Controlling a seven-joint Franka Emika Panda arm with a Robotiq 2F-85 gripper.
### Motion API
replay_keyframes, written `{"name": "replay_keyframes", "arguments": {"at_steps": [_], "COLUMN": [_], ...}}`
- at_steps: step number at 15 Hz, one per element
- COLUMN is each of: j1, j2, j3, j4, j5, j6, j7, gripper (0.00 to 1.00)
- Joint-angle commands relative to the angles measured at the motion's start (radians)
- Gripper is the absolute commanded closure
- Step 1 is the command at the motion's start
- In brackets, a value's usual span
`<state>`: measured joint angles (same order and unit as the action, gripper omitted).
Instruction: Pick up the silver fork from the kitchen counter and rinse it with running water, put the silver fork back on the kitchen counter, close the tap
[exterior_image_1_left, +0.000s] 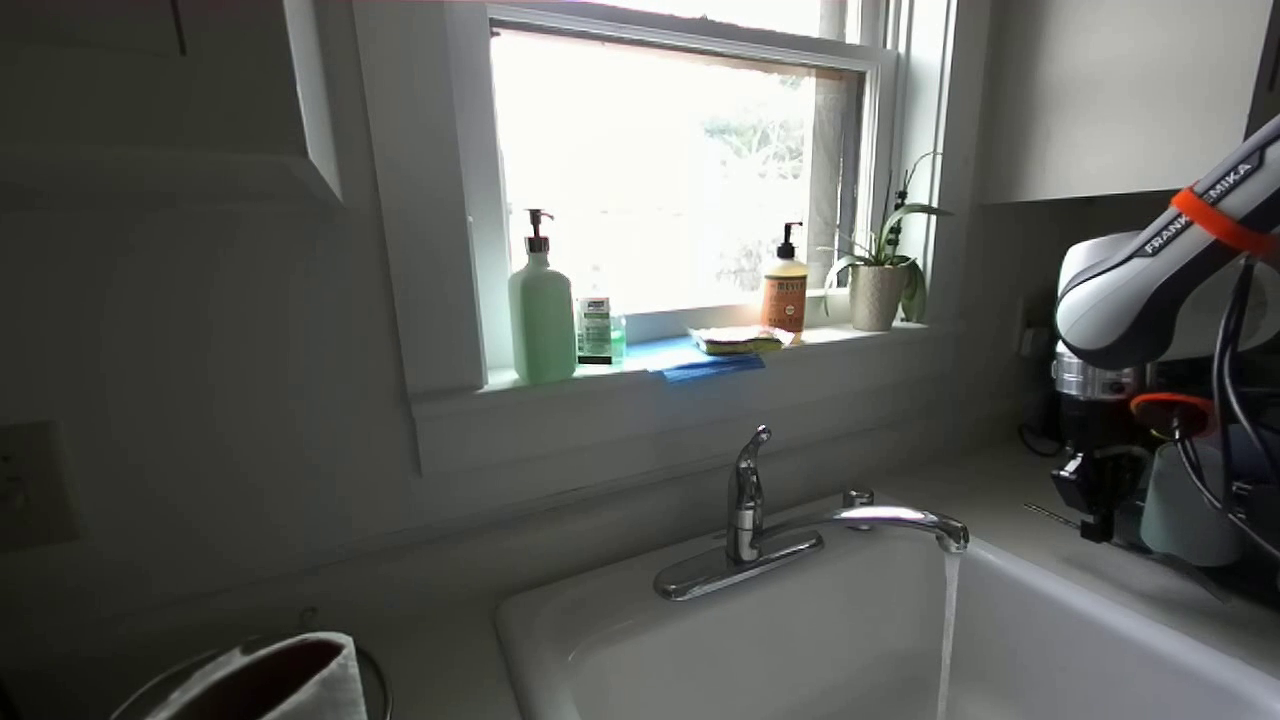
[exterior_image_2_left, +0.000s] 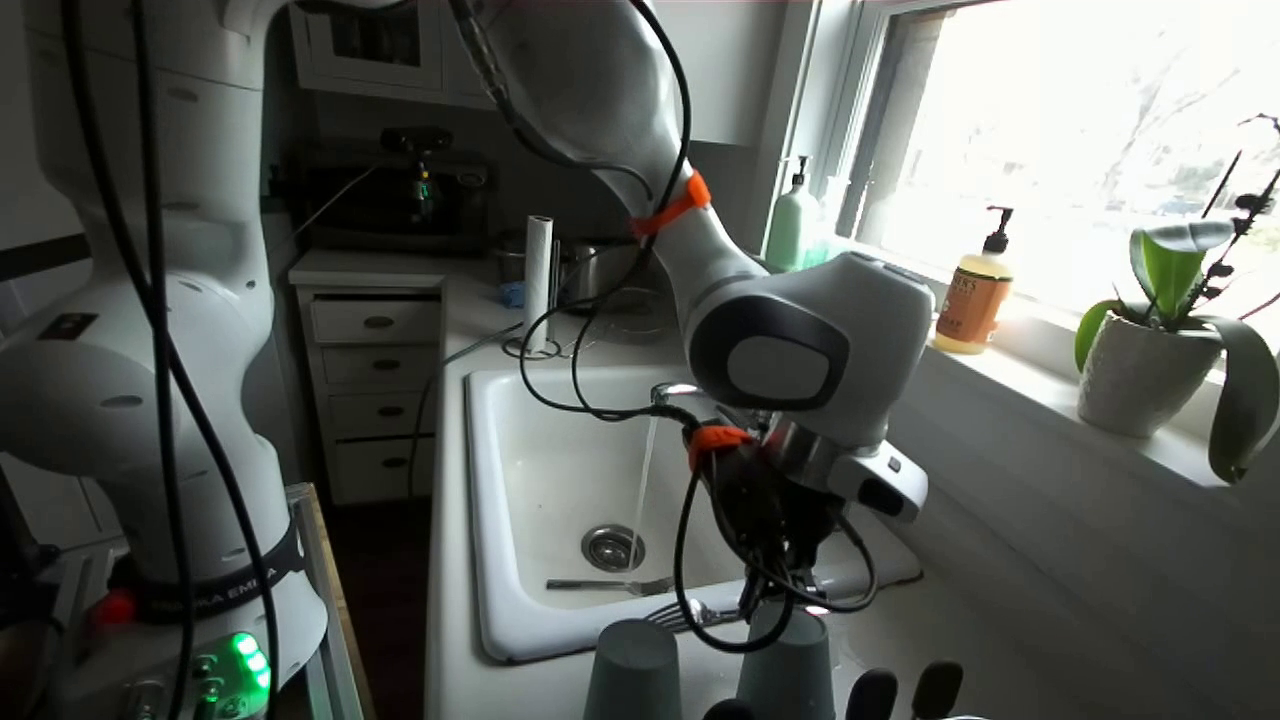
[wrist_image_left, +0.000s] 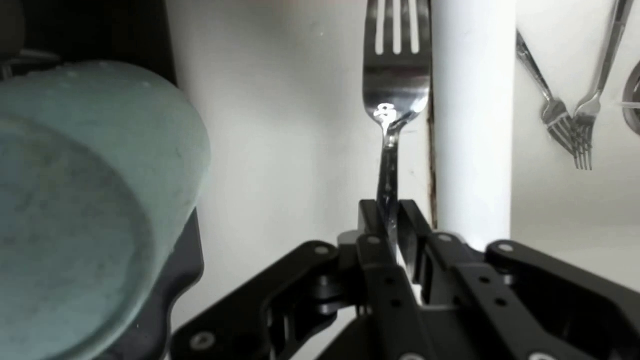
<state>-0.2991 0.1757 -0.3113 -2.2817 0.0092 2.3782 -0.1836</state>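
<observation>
The silver fork (wrist_image_left: 395, 80) points its tines away from my gripper (wrist_image_left: 389, 212), whose two fingers are shut on its handle. In the wrist view it lies along the sink rim, over the pale kitchen counter (wrist_image_left: 260, 150); whether it touches the surface I cannot tell. An exterior view shows the gripper (exterior_image_1_left: 1085, 510) low over the worktop beyond the sink. In an exterior view, the fork's head (exterior_image_2_left: 690, 614) shows beside the rim, partly behind cables. From the chrome tap (exterior_image_1_left: 885, 515), lever upright, running water (exterior_image_1_left: 948, 630) falls into the basin.
Two more forks, one thinner (wrist_image_left: 540, 72) and one longer (wrist_image_left: 605, 65), lie crossed in the sink near the drain (exterior_image_2_left: 613, 548). Grey-green cups (exterior_image_2_left: 637, 670) stand close by the gripper, on a dark rack (wrist_image_left: 187, 265). Soap bottles (exterior_image_1_left: 543, 315) and a potted plant (exterior_image_1_left: 874, 297) line the window ledge.
</observation>
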Motion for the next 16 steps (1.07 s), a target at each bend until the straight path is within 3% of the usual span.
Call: {"name": "replay_keyframes", "arguments": {"at_steps": [1, 11, 12, 16], "j1": [0.020, 0.097, 0.085, 0.096], "j2": [-0.077, -0.198, -0.151, -0.166], "j3": [0.016, 0.102, 0.092, 0.103], "j4": [0.005, -0.059, -0.011, -0.027], "j5": [-0.041, 0.073, 0.036, 0.048], "j6": [-0.058, 0.059, 0.023, 0.038], "j7": [0.064, 0.285, 0.249, 0.277], "gripper": [0.97, 0.97, 0.87, 0.87]}}
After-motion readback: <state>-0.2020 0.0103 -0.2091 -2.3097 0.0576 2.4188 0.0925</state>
